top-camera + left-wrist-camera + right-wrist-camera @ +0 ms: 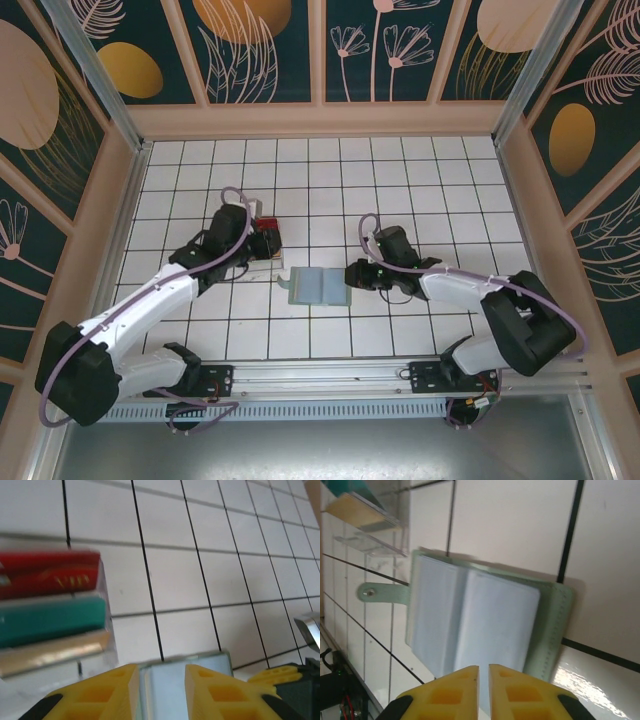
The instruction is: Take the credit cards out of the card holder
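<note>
Right hand: yellow fingers pinched nearly together on the open card holder's near edge. The holder lies flat on the tiled desk, grey-green, stitched rim, pale blue leaves. Left hand: fingers part open and empty, high above the desk. Nearby, red, teal, tan credit cards sit in a clear tray.

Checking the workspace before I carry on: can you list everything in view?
card holder: one, grey-green, light blue inside, open at table centre
credit cards: at least three, red, teal, tan, in the clear tray
clear tray: one, transparent, left of the card holder
table: one, white tiles
left gripper: one, yellow fingers part open, empty
right gripper: one, yellow fingers nearly together, at the card holder's edge
</note>
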Robot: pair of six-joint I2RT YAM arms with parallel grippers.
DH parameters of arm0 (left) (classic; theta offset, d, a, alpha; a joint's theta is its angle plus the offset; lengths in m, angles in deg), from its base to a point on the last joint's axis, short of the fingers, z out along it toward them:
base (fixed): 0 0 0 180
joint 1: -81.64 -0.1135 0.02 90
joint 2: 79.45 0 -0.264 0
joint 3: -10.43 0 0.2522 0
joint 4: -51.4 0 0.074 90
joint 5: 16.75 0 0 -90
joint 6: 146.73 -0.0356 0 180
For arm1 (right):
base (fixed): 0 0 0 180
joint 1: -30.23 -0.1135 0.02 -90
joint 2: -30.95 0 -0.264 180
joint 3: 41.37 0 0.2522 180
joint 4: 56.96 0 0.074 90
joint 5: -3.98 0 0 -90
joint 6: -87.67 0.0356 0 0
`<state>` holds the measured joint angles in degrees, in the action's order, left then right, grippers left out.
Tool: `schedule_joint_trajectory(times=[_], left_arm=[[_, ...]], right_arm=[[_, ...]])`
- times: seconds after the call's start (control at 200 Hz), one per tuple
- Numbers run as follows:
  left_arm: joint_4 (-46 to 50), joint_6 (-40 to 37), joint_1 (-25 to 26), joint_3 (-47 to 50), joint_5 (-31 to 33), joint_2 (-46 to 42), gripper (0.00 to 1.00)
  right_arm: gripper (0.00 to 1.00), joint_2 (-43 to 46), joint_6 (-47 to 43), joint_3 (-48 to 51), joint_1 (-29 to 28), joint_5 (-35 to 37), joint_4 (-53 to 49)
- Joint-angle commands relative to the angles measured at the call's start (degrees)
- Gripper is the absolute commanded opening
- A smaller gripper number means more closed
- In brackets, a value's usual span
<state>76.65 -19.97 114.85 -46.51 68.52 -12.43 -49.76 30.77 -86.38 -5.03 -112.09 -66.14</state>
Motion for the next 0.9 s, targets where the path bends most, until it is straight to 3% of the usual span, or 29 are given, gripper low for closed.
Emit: schedule_joint_trajectory(times=[0.0,0.12,0.49,0.896], left_arm=[[-4.8,8.2,3.4,2.8,-2.1,0.8,0.31],[-6.1,11.1,6.4,4.8,-2.2,3.0,0.31],[-9.6,14.3,10.0,6.3,-3.9,7.4,0.34],[-8.4,14.2,11.7,5.3,-4.9,14.9,0.35]], right_arm=[[0.10,-2.1,0.0,1.0,-1.1,1.6,-0.2],[0.00,-3.5,0.1,1.5,-1.5,2.6,-0.6],[0.00,-1.1,-1.5,1.4,-1.5,5.9,-6.0],[0.00,-4.8,-0.9,1.8,-1.6,4.9,-3.6]])
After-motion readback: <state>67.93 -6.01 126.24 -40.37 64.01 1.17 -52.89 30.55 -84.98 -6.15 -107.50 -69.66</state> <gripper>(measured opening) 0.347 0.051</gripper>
